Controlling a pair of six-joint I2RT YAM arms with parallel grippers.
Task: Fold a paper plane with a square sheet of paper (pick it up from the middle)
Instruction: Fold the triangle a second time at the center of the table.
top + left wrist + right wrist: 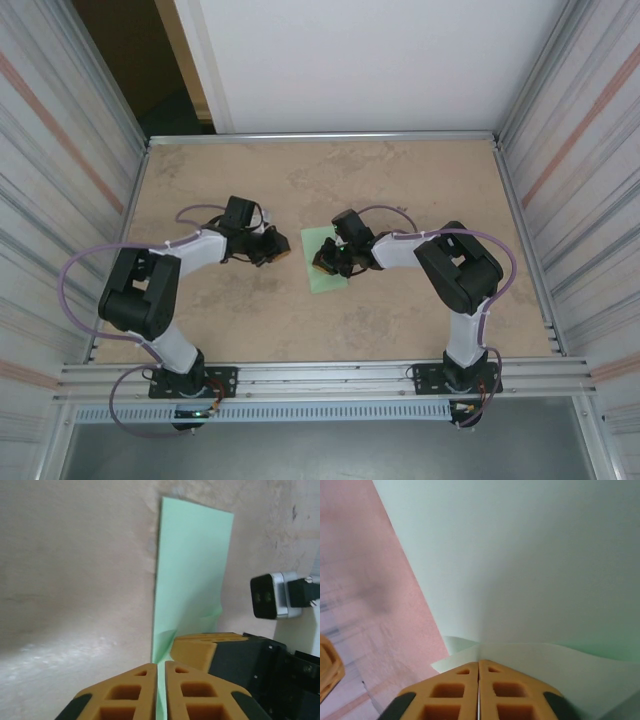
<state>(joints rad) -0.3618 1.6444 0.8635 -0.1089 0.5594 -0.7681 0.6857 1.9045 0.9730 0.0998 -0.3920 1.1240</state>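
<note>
**Top view, nearest first.** Nearer than the sheet of paper (326,283), along the table's front: a metal rail (330,372) carrying both arm bases, one off to the sheet's left, one off to its right.

**Left of the sheet, near its left edge:** left pincer (281,254), aimed toward the sheet. In the left wrist view, shown with its orange fingers (97,697) drawn almost together, a hairline slit left between them and a sliver of green in that slit. Not possible to tell whether that edge of the sheet is nipped or merely seen through the gap.

**Over the sheet's middle:** right pincer (325,266), reaching in from the sheet's right side. In the right wrist view, shown pressed fully shut (479,666), fingertips meeting on a raised curl of the sheet, with pale green paper fanning up and away beyond the tips. From the left wrist, one orange finger of the right pincer seen planted on the sheet's crumpled end, with a short crease rising from that spot.

**Sheet itself:** pale mint green, plain, lying mostly flat on the tan table (420,190), lifted at the pinched end.

**Beyond the sheet:** more tan table top, then a white back panel (380,60).
</note>
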